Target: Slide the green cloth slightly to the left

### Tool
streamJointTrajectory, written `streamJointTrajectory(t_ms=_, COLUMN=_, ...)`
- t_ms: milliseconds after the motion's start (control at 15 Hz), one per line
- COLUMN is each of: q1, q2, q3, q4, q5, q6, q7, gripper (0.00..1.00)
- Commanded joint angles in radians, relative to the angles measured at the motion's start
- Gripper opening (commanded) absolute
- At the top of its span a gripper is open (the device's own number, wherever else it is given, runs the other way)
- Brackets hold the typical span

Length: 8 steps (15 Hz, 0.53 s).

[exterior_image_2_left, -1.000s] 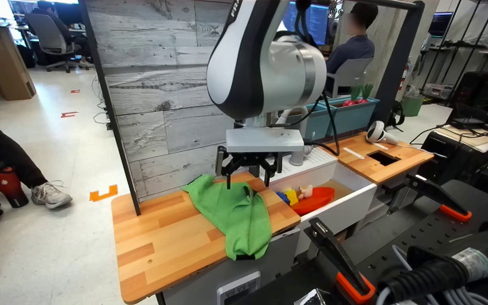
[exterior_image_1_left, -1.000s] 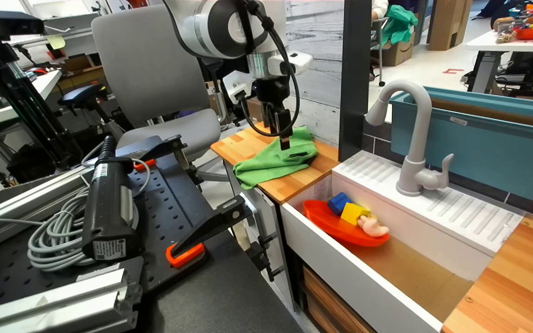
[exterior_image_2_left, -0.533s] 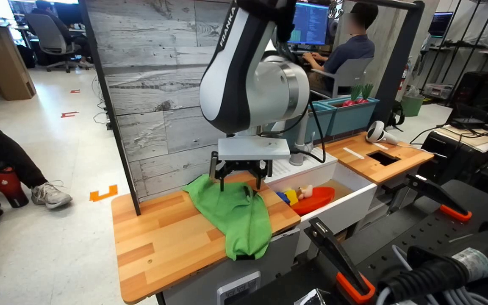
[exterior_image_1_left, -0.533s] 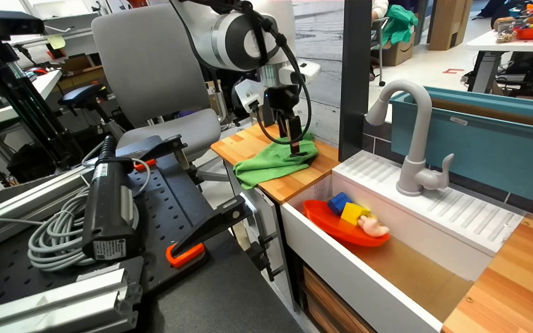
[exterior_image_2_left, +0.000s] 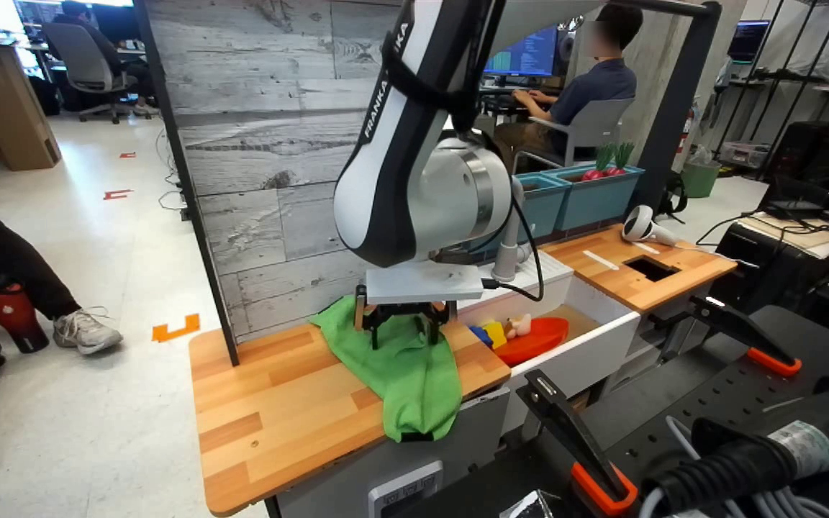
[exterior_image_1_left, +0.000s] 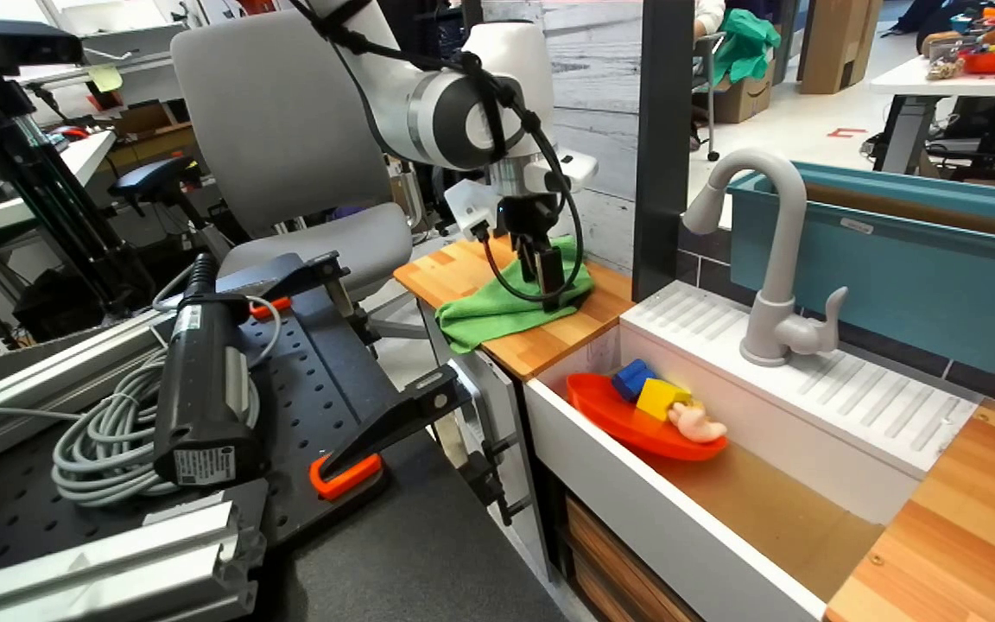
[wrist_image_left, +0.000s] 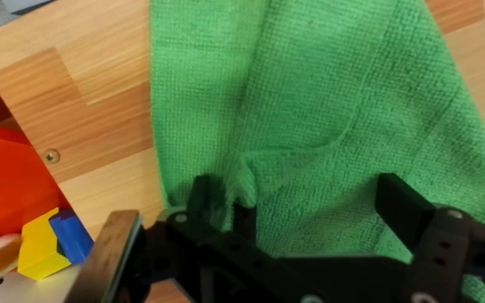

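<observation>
The tool gapes over the green cloth; only the exterior views show the faucet.

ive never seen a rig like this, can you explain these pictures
The machine is a robot arm, ending in a two-fingered gripper. Two pictures come from cameras outside it, the close-up from one on its wrist. Below the gripper a green cloth lies on a wooden counter, partly over the edge. In the sink alongside, a red dish holds a blue block, a yellow block and a pinkish toy. Nothing looks held: the gripper is open, though whether it touches the cloth I can't tell.
</observation>
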Motion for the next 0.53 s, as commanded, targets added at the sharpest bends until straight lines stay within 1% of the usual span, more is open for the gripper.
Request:
streamJointTrajectory(t_ms=0, q1=0.029, q2=0.065, q3=-0.027, q4=0.088, q5=-0.003, q6=-0.041, q7=0.016, gripper=1.0)
streamJointTrajectory(t_ms=467, q1=0.076, q2=0.101, q3=-0.032, q4=0.134, q5=-0.031, q6=-0.094, q7=0.015, gripper=1.0)
